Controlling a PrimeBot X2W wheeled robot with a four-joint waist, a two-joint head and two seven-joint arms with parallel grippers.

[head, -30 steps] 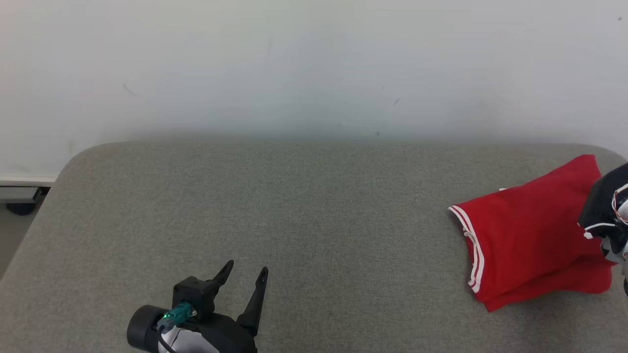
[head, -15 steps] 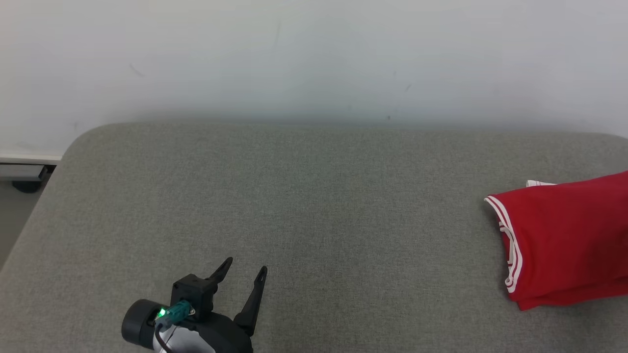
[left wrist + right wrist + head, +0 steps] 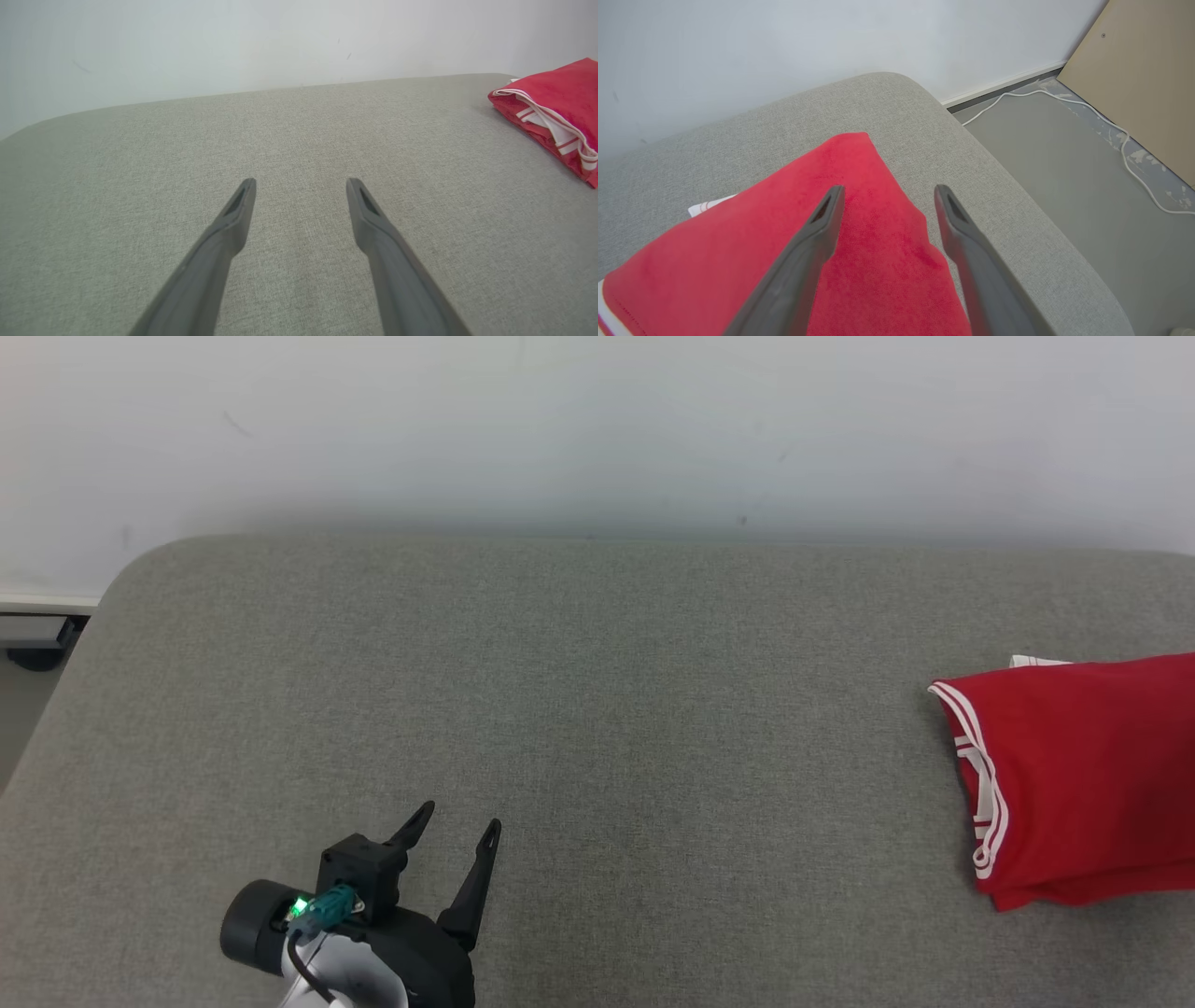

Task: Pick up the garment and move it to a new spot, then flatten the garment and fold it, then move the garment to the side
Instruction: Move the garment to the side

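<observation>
2 spread, empty grippers, left gripper over cushion, right gripper above red garment, its wrist view adding floor cable.

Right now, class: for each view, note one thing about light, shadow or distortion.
Head view: soft, even light, faint shadow under the garment. Left wrist view: the table edge looks bowed by the wide lens. Right wrist view: right gripper looms large, no glare.

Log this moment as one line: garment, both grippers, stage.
garment: folded, at right end of grey surface | left gripper: open, empty | right gripper: open above garment, not gripping | stage: folded, set aside
</observation>
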